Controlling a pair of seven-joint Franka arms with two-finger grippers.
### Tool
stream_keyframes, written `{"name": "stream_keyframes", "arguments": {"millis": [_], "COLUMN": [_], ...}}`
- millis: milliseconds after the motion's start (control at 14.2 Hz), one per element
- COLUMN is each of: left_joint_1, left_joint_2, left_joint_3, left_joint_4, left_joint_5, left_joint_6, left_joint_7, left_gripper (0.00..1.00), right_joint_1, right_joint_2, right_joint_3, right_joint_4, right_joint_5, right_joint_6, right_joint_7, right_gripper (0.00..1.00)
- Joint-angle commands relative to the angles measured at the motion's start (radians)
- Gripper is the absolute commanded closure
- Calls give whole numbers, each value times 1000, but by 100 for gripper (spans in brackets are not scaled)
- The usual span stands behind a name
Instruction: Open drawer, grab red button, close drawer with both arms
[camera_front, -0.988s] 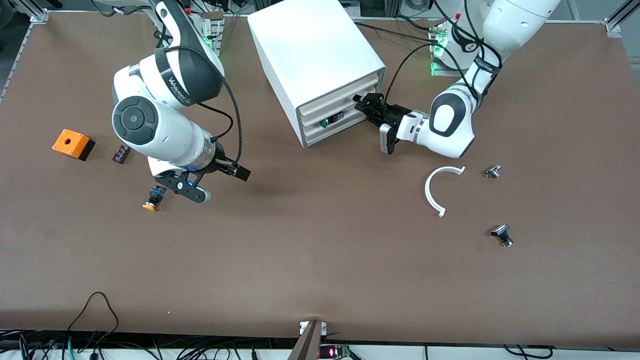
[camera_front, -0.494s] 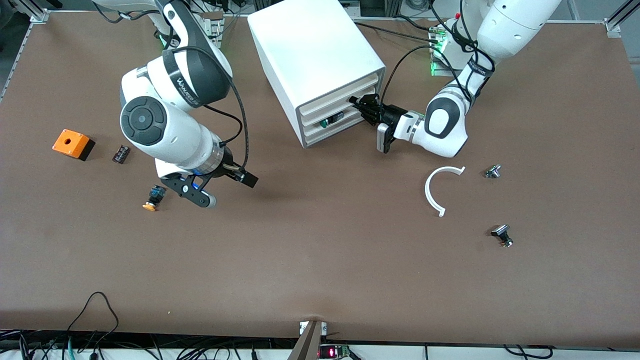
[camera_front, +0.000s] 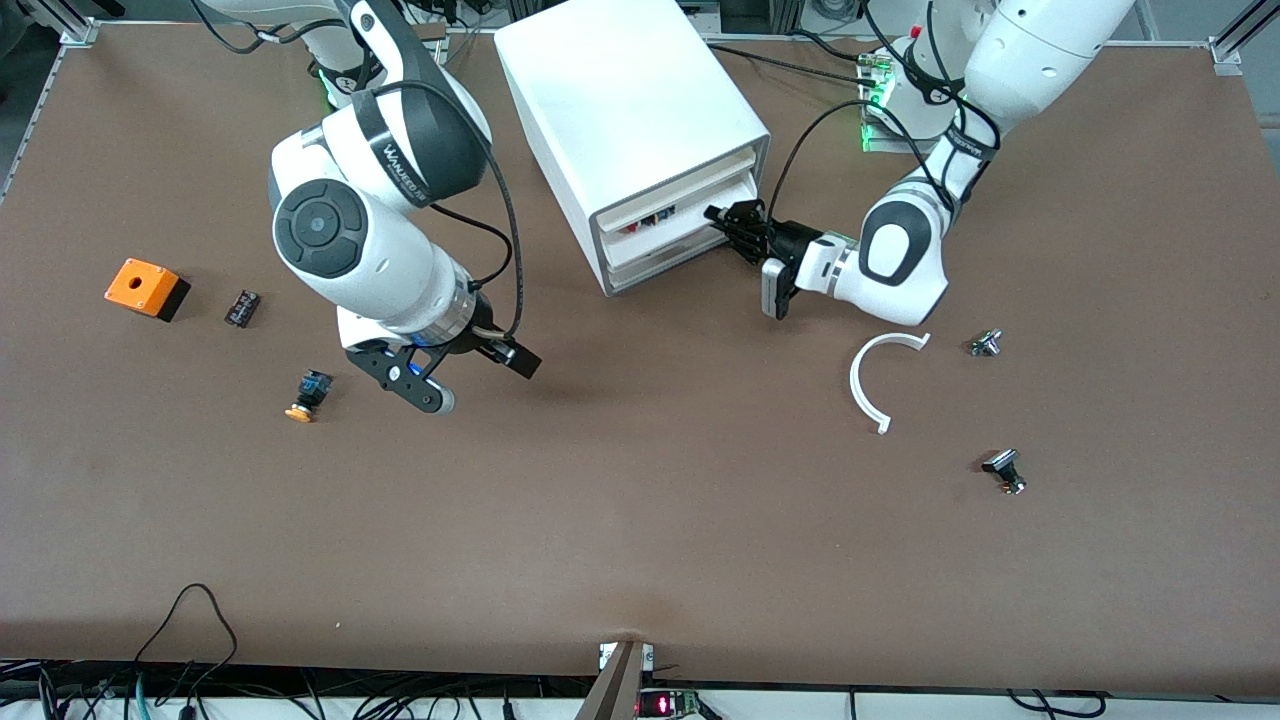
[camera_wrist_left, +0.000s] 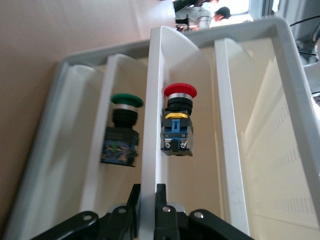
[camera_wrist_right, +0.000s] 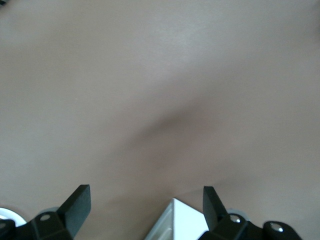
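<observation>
So we're at the drawer-opening step here: the left gripper has its jaws clamped on the front lip of the wide, shallow white plastic drawer, the second from the top of four stacked in the boxy white plastic cabinet, and that drawer looks only slightly pulled out. In the left wrist view you can see the black fingers pinching a thin white wall of the drawer, with the small red-capped push button with the dark blue-black body sitting in the level next to it, and a green-capped black push button one level over. The right gripper hovers over bare brown table near the cabinet, jaws wide apart and holding nothing, so I'd say it's waiting its turn. Next move, my guess: the left arm needs a straight pull along the drawer's slide, far enough for the right gripper to reach down onto the red cap. Count-wise: two arms, one cabinet with four drawers, two buttons visible inside, one orange-capped push button loose on the table, one orange box with a hole on a black base, one small black block, one white plastic arc, and two small dark metal bits toward the left arm's end.
</observation>
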Motion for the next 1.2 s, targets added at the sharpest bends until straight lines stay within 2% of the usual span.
{"name": "stream_keyframes", "arguments": {"millis": [0,353,494,846,917,988,1129], "left_joint_1": [48,103,117,137,138,143,152], "left_joint_2": [6,71,91,91,91,89,77], "left_joint_3": [-4,-4,-4,-3,-4,-4,-4], "left_joint_4": [118,227,255,266,266,266,275], "left_joint_5": [110,189,232,250,252,256,282], "left_joint_6": [-7,-10,-9,-9,-9,-10,-11], "left_joint_7": [-134,-160,-160,-160,-160,-157,-161], "left_gripper": [100,100,100,100,94,1,0], "right_joint_1": [37,131,169,293,309,330,361], "right_joint_2": [19,82,94,151,162,171,199], "right_joint_3": [-10,-14,-14,-16,-16,-14,-13], "right_joint_4": [37,147,158,159,159,159,159], "right_joint_5": [-5,-28,-31,-56,-56,-56,-56], "right_joint_6": [35,72,75,75,77,80,106], "right_joint_7": [66,241,316,535,567,601,663], "right_gripper": [1,1,1,1,1,1,1]}}
